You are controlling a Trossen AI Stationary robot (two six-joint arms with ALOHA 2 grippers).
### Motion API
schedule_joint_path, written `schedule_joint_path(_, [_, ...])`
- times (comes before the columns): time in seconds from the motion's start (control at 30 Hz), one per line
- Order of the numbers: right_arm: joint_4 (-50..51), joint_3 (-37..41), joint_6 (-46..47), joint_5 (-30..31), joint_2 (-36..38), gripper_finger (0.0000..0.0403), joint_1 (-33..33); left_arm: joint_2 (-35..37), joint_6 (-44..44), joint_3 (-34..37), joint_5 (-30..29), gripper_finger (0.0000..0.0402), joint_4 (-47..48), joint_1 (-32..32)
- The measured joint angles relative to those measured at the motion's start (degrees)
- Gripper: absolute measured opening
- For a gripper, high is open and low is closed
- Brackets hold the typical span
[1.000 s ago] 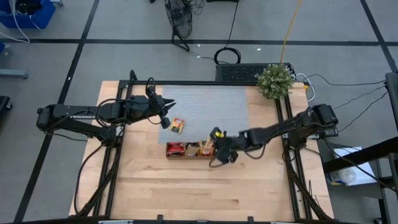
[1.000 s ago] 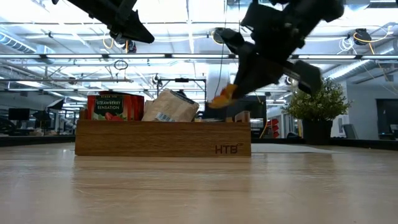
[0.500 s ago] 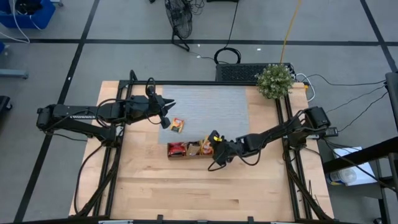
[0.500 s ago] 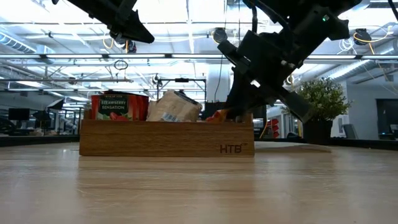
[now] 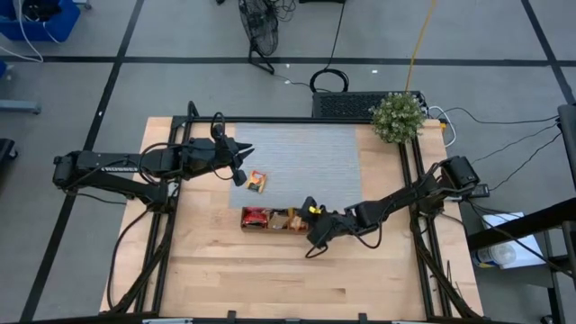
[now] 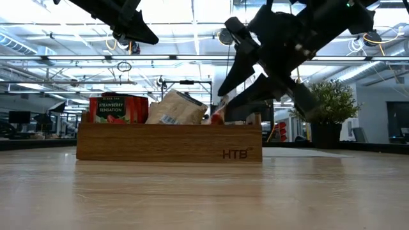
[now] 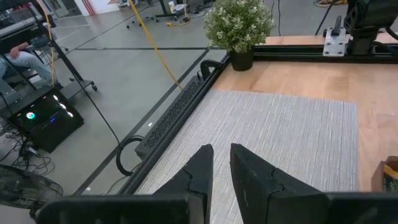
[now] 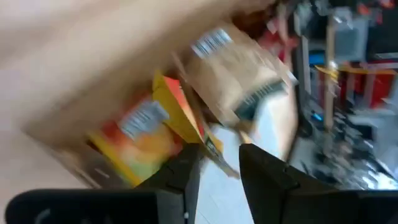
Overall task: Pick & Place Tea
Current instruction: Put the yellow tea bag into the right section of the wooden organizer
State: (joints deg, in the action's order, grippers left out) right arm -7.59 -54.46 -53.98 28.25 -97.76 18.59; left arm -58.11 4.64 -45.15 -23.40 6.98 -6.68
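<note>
The long wooden tray (image 5: 274, 219) lies on the table near the grey mat's near edge. Red tea packets (image 6: 118, 108) stand in its left compartment and a pale packet (image 6: 176, 108) leans in the middle one. An orange-yellow packet (image 8: 146, 134) sits in the right compartment, leaning on the compartment wall. My right gripper (image 5: 311, 222) hangs open just above that compartment (image 6: 225, 99), with the packet in front of its fingertips (image 8: 217, 165). One more packet lies on the mat. My left gripper (image 5: 243, 162) hovers slightly open above the mat beside it (image 7: 221, 158).
A potted plant (image 5: 398, 117) stands at the table's far right corner and also shows in the left wrist view as the plant (image 7: 239, 25). The grey mat (image 5: 297, 162) covers the far middle of the table. Bare wood (image 5: 270, 279) lies on the near side of the tray.
My right gripper carried the orange-yellow packet toward the table's left and down into the tray's right compartment, then opened. The packet now stays in the compartment. The tray shifted slightly during the placement.
</note>
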Motion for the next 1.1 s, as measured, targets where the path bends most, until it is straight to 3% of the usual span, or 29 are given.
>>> schedule_joint_path(0.27, [-2.64, -0.02, 2.05, 23.34, 0.02, 0.0102, -0.24, -0.02, 0.0, 0.0, 0.0, 0.0063, 0.0, 0.0])
schedule_joint_path(0.4, [-4.86, -0.02, 7.44, 24.14, 0.02, 0.0102, 0.15, 0.0, 0.0, 0.0, 0.0, 0.0063, 0.0, 0.0])
schedule_joint_path(0.53, [-4.86, -0.03, 6.82, 23.88, 0.12, 0.0091, 1.55, 0.0, 0.0, 0.0, 0.0, 0.0063, 0.0, 0.04])
schedule_joint_path(0.6, [-2.37, -0.58, 9.56, 20.75, 1.3, 0.006, 2.04, 0.0, 0.0, 0.0, 0.0, 0.0063, 0.0, 0.04])
schedule_joint_path(0.7, [6.65, -4.17, 19.42, 8.43, 4.11, 0.0011, 1.27, 0.0, 0.0, 0.0, 0.0, 0.0063, -0.02, 0.02])
schedule_joint_path(0.83, [24.31, -12.99, 32.62, -6.8, 3.63, 0.0001, -3.14, -0.02, 0.0, 0.0, 0.0, 0.0063, -0.03, 0.02])
schedule_joint_path(1.0, [38.03, -20.34, 38.24, -16.93, -4.56, 0.0, -5.78, -0.02, 0.0, 0.0, -0.02, 0.0063, -0.2, 0.0])
schedule_joint_path(1.1, [39.49, -22.56, 39.34, -22.39, -8.26, 0.0, -5.81, -0.02, 0.0, 0.0, 0.0, 0.0063, -0.42, 0.02])
